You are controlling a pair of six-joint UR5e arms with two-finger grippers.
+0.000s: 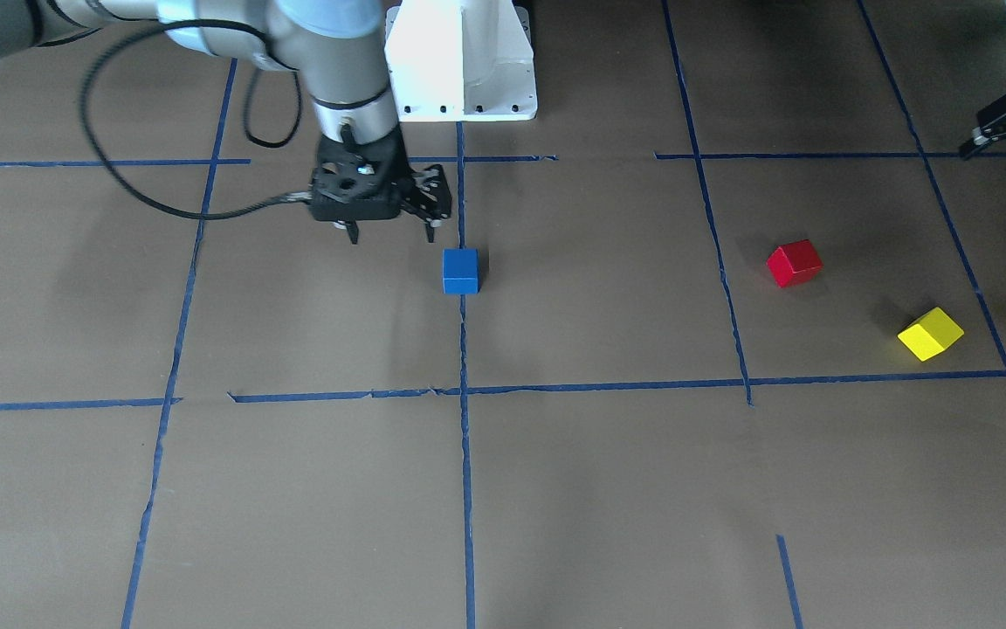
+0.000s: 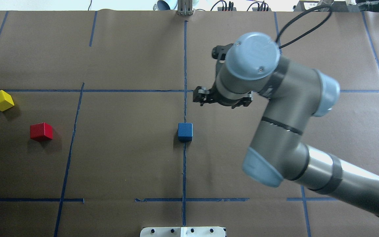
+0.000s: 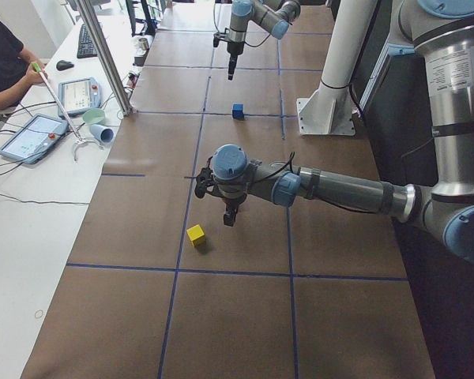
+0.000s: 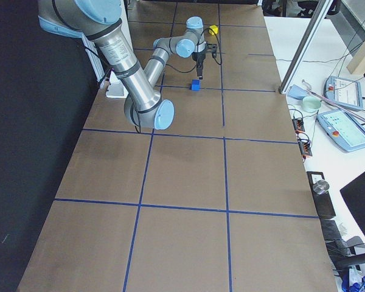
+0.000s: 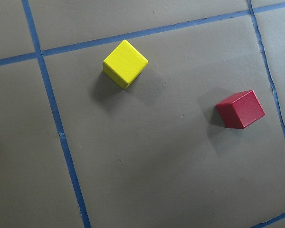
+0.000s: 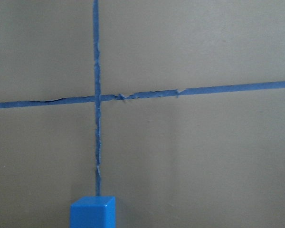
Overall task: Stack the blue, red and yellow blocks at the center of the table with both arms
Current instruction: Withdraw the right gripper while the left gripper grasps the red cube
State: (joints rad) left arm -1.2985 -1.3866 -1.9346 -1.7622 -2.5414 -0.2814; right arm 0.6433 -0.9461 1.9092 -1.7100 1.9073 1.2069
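The worktop [image 2: 127, 164] is covered in brown paper ruled into big squares by blue tape lines [image 2: 184, 171]. My white base plate [image 2: 183, 231] sits at its near edge and cables lie along the far edge. The three blocks are spread wide apart, with bare paper between them. My right claw [image 1: 391, 229] hangs above the worktop with its fingers pointing down and spread wide apart, holding and touching nothing. The blue block [image 1: 460, 271] sits square on the centre tape line, just to the left of that claw and below it. It is close but apart from both fingers, and only its top shows at the bottom edge of my right wrist view. My left claw [image 3: 229, 217] hovers above the left part of the worktop. It is cut off at the edge of the front view, but it is wide open. Below it lie the red block [image 2: 41, 131] and the yellow block [image 2: 1, 100], near each other but not touching. Both are turned at an angle to the tape lines, with the yellow one farther left and farther from my base.
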